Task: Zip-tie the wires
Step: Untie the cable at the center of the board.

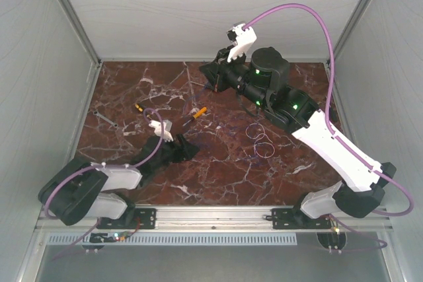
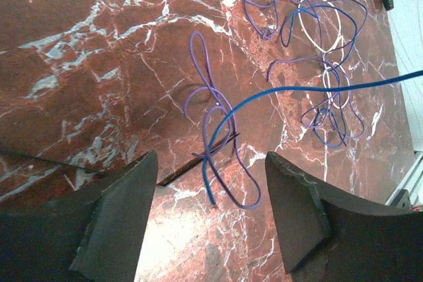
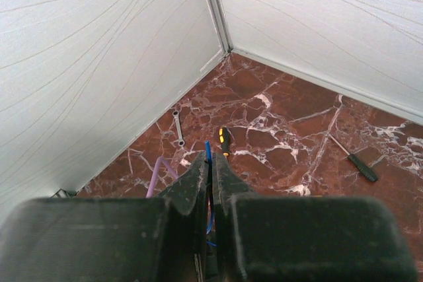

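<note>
The wires (image 2: pixel 317 64) are lying looped on the bench (image 2: pixel 79 44), mostly at 1 o'clock from the left jaws, which are standing apart with one purple loop between them. The right jaws are clamping a blue strand.

Red marble table (image 1: pixel 218 176): wires (image 1: pixel 259 138), orange-handled screwdriver (image 1: pixel 199 111), black-handled screwdriver (image 3: pixel 357 161), wrench (image 1: pixel 108 121).

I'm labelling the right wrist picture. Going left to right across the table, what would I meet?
Wrench → blue wire poking out of the shut right gripper → black-and-yellow-handled screwdriver → black-handled screwdriver.
</note>
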`<state>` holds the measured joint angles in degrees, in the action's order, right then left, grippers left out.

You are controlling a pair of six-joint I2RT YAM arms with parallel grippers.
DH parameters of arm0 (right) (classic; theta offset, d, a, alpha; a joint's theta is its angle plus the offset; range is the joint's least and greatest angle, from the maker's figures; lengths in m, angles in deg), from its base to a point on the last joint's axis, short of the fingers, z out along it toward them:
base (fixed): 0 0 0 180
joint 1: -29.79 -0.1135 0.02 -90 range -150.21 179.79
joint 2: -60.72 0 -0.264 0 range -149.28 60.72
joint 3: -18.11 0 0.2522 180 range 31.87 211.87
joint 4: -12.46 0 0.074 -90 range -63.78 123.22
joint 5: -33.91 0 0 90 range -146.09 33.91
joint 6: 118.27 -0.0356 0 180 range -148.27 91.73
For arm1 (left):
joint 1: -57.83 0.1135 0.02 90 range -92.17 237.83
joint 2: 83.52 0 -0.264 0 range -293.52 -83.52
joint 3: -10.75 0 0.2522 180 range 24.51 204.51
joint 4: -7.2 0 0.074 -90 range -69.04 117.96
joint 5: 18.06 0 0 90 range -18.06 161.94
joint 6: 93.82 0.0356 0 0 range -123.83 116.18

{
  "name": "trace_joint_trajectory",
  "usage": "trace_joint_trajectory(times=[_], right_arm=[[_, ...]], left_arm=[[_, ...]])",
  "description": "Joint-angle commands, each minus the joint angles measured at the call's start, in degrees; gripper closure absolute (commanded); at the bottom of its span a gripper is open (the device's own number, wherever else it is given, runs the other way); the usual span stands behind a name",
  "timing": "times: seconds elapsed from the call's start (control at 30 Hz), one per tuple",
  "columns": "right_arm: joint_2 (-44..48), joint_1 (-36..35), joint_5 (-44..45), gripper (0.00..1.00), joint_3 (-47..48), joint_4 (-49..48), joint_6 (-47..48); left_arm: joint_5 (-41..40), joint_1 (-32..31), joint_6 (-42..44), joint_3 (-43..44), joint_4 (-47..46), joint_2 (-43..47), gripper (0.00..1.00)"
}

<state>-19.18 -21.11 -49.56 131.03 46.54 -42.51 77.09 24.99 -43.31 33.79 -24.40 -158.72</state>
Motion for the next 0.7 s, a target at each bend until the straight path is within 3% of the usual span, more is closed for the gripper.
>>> trace_joint_trajectory(times=[0.0, 0.13, 0.2, 0.27, 0.43, 0.67], right_arm=[[1.0, -0.4, 1.4, 1.0, -0.3, -1.5, 0.8], [1.6, -0.4, 2.7, 1.0, -0.5, -1.3, 1.0], [2.0, -0.4, 4.6, 1.0, -0.6, -1.0, 1.1], [2.3, -0.4, 7.1, 1.0, -0.6, -0.4, 1.1], [3.9, -0.4, 13.6, 1.0, -0.7, 1.0, 1.6], [7.0, -0.4, 18.6, 1.0, -1.3, 1.5, 3.0]], left_arm=[[-0.2, -1.2, -0.2, 3.3, -6.1, -2.3, 0.39], [-1.1, -1.6, -0.5, 3.4, -6.4, -3.7, 0.64], [-1.7, -1.7, -0.5, 3.3, -6.1, -3.6, 0.85], [-2.7, -1.7, -0.7, 3.2, -5.0, -3.0, 0.95], [-5.2, -1.7, -0.3, 2.5, -0.9, 0.0, 1.0], [-11.0, -1.7, 0.8, 1.6, 5.2, 3.3, 0.97]])
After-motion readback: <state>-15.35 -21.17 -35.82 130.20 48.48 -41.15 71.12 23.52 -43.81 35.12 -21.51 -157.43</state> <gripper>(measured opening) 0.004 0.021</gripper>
